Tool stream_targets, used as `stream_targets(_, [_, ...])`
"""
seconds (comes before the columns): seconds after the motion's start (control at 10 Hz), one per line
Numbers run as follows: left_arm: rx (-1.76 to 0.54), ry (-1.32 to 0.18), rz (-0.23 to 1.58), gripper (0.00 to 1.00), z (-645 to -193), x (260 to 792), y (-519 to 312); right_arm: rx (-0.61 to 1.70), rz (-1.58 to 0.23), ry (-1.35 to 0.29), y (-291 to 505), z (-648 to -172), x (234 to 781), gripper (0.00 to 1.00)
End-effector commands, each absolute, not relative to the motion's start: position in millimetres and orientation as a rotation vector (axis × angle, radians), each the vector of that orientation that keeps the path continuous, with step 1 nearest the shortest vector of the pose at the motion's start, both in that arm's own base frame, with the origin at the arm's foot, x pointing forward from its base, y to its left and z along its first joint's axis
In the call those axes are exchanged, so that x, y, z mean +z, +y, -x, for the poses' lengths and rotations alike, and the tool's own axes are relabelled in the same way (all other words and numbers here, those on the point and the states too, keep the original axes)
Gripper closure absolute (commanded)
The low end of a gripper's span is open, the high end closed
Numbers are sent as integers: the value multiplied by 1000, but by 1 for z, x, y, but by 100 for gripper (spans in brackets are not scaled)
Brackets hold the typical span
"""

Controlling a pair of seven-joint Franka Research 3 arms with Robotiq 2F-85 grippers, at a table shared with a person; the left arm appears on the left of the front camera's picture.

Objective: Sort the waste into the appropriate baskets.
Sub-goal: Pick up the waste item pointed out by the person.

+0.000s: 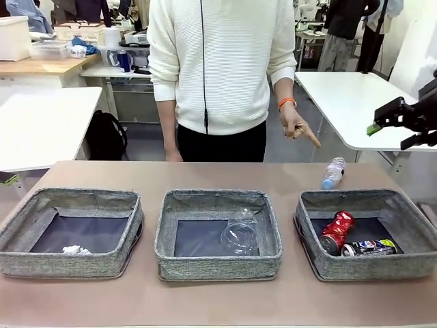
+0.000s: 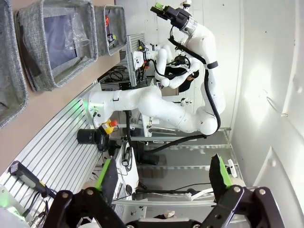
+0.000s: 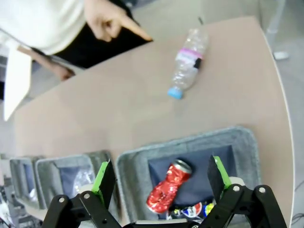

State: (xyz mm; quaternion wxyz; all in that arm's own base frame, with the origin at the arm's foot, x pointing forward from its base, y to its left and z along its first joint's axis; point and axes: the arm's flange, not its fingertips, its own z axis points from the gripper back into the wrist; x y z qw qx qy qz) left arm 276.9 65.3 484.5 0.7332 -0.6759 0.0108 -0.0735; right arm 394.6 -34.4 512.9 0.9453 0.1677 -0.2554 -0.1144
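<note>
Small clear bottle (image 1: 332,173) lies just behind the right basket (image 1: 410,266); both grippers (image 3: 161,178) (image 2: 164,175) gape wide, holding nothing.

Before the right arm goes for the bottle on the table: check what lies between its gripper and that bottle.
Nothing visible does. The right gripper hangs open above the right basket; bare table separates it from the bottle. The person's hand points from beyond.

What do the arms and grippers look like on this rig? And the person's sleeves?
White rounded arm links with a black cable along them. Right gripper and left gripper are black with green pads. The person wears a white ribbed sweater and an orange wristband.
</note>
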Motion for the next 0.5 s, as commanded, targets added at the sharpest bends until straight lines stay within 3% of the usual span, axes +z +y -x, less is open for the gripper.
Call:
stream_targets(0.0, [-159,22,1502,0,-276,488,64,-333,-232,-428,-37,-446,497,0])
stream_targets(0.2, [-159,22,1502,0,-276,488,64,-344,-234,-251,-34,-511,459,0])
stream_targets(0.4, [-159,22,1502,0,-276,488,64,-436,-192,-196,-30,-551,422,0])
